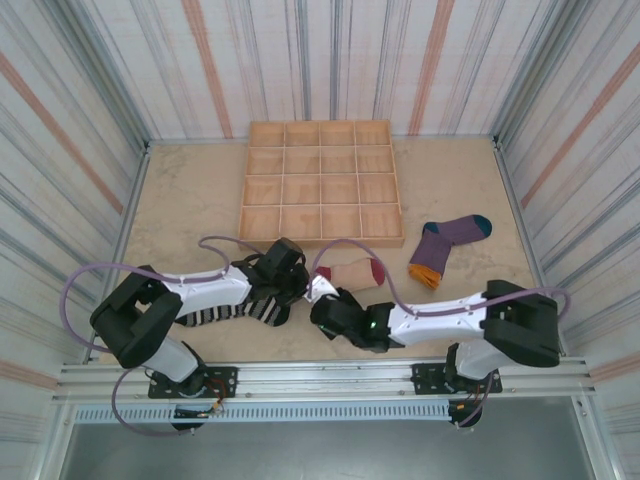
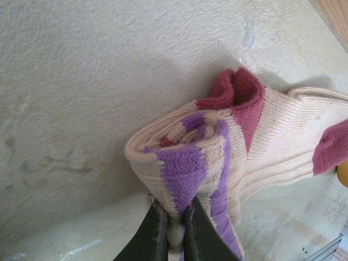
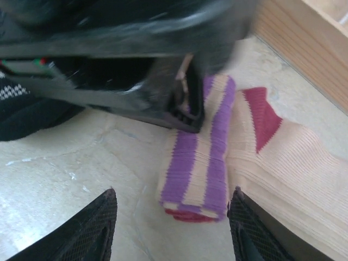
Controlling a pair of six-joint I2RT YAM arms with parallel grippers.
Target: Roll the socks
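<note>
A: Three are being carried by the counter (image 1: pixel 190 200): tan sock (image 1: pixel 352 272), purple sock (image 1: pixel 450 245), striped sock (image 1: pixel 225 310). Which is being gripped?
B: The tan sock, near the tray (image 1: pixel 320 180); its rolled cuff (image 2: pixel 185 163) is being pinched by the closed left claw (image 2: pixel 175 217).
A: And the right claw (image 3: pixel 171 209)?
B: It is being lowered half open over the roll, gripping nothing.

The tan sock (image 1: pixel 350 272) lies between the striped sock (image 1: pixel 215 315) and the purple sock (image 1: pixel 447 245).

Bright diffuse light, soft grey shadow on the tabletop (image 2: pixel 81 81) above the tan sock (image 2: pixel 283 136), left gripper (image 3: pixel 186 109) above that sock smeared by motion blur, overhead view sharp, edges slightly bowed
</note>
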